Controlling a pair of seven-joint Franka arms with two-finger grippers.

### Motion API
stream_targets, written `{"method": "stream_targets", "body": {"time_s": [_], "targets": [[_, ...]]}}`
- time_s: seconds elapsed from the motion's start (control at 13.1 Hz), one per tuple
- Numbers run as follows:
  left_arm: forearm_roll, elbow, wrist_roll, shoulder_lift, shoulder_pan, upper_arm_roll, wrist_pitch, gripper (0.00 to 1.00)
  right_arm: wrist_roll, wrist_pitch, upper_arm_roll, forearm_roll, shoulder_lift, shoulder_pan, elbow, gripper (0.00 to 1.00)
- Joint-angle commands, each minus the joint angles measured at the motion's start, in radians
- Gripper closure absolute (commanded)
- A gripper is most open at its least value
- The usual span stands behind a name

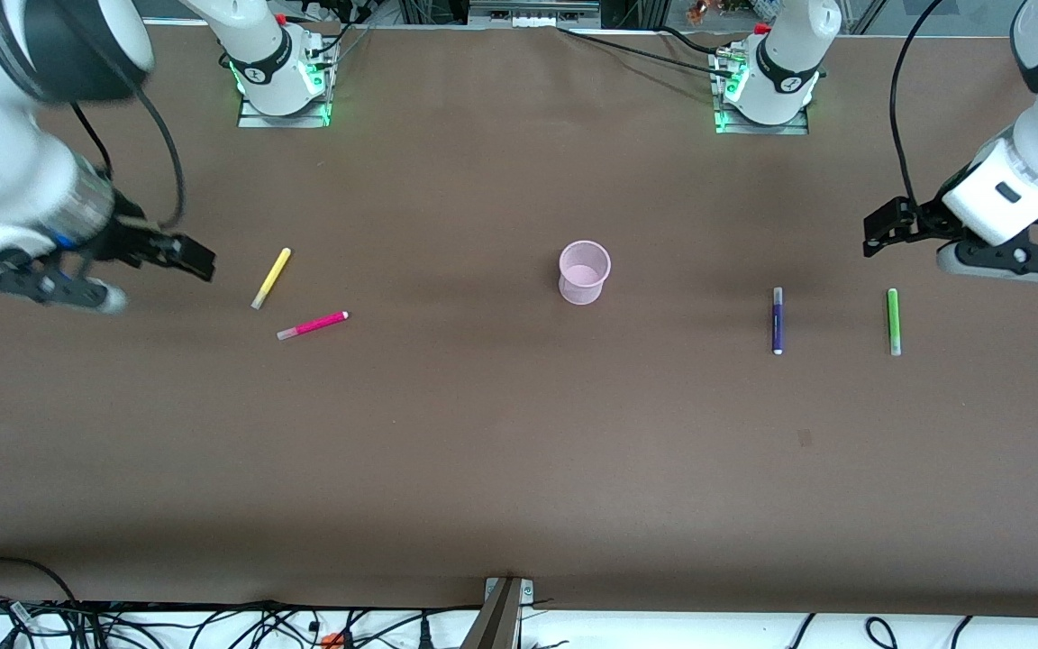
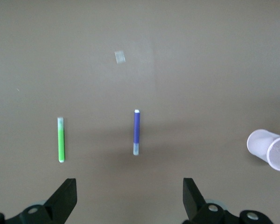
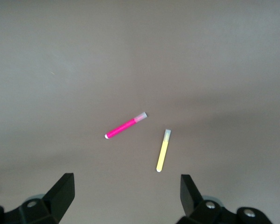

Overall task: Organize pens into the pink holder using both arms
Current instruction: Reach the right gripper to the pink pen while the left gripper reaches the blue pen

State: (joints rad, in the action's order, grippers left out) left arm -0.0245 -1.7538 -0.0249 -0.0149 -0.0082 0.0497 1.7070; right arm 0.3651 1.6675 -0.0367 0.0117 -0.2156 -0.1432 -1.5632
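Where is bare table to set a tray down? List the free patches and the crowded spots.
Free: the wide strip of table nearer the front camera than every pen, and the stretches between the pink holder and each pen pair. Crowded: around the yellow pen and magenta pen, and around the purple pen and green pen.

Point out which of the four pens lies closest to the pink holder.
The dark purple pen. It lies toward the left arm's end, closer to the pink holder than the magenta pen, yellow pen or green pen.
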Motion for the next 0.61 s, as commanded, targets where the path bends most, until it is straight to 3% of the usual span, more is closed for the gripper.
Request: {"method": "stream_targets", "body": {"time_s": [0.0,0.23,0.54], "targets": [[-0.018,0.089,-0.018,-0.069,-0.006,-0.001,-0.117,0.00,0.017,-0.024,-0.006,-0.009,-0.036,-0.007,0.002,0.00],[-0.015,0.086,-0.026,-0.137,-0.021,0.008,-0.141,0.00,0.047,-0.003,-0.006,-0.019,-0.050,-0.007,-0.084,0.00],[0.050,0.077,-0.027,-0.321,-0.085,0.028,0.050,0.00,0.302,0.153,-0.015,-0.052,-0.149,-0.056,-0.153,0.00]]}}
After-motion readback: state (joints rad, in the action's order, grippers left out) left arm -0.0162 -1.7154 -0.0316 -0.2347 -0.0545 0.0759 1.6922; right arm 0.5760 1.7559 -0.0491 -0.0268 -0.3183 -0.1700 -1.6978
